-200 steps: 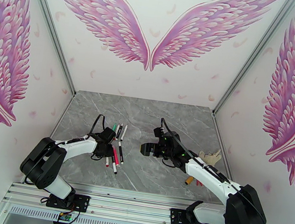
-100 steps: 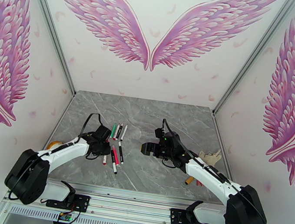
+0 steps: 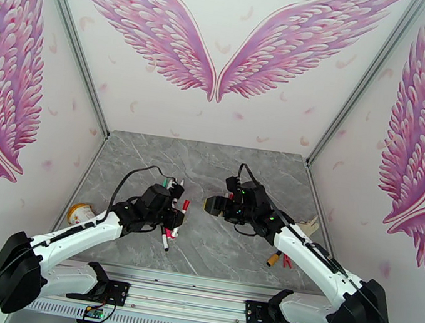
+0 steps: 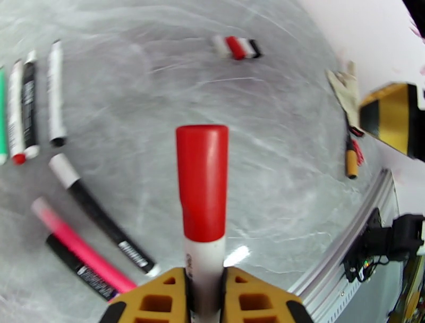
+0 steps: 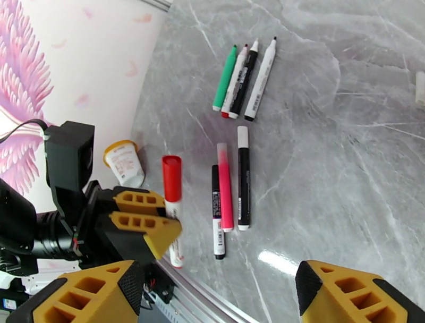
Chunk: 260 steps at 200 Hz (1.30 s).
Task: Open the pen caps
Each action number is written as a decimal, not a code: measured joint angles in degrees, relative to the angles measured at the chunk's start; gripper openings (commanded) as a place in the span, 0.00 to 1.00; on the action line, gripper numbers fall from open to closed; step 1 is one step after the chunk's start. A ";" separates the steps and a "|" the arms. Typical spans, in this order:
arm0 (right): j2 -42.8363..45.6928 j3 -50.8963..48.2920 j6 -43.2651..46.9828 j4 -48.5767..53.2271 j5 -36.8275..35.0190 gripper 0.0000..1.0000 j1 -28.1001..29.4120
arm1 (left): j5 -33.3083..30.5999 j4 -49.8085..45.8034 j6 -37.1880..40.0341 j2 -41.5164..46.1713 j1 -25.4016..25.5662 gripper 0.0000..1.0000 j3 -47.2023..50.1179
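Pink feathered wings (image 3: pixel 168 26) cover the walls around a grey marble table (image 3: pixel 224 255). No writing appears on either.

The left gripper (image 4: pixel 204 281) is clamped on the white barrel of a red-capped pen (image 5: pixel 172 212). It holds the pen clear of the table, cap end pointing toward the back of the table. The right gripper (image 3: pixel 211 205) hangs just short of that pen, its jaws spread wide with nothing between them.

The likely trouble is at the pull. The left pads hold the pen around mid-barrel, so the cap end stands free. If the right jaws close off-centre on the red cap (image 4: pixel 202 180), the pen may pivot or slide out of the hold. A stiff cap could drag the whole pen away instead of coming off. A cap that pops free could roll among the pens below.

Those lie beneath and around the left gripper: a row of four pens (image 5: pixel 241 79) farther back and three more pens (image 5: pixel 227 196) nearer.

A small tub (image 5: pixel 124 159) at the left edge carries orange print, too small to read. Dark label text runs along several barrels and is also illegible.
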<state>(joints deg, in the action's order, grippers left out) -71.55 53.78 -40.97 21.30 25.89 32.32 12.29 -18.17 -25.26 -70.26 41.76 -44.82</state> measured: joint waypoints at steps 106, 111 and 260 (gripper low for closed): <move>-4.02 1.77 -1.70 1.64 5.64 0.60 0.00 | 6.19 9.31 2.97 -5.40 4.98 0.13 -2.71; -4.15 1.77 -1.73 1.62 5.66 0.59 0.00 | 6.38 9.51 2.97 -5.40 5.11 0.13 -2.84; -5.75 1.79 -2.73 0.31 6.69 0.25 0.02 | 8.02 9.94 3.08 -5.40 6.21 0.11 -3.21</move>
<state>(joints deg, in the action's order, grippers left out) -77.30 55.57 -43.70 21.61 32.58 32.34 20.32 -8.23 -22.17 -75.66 47.97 -48.03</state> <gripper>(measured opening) 0.272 0.184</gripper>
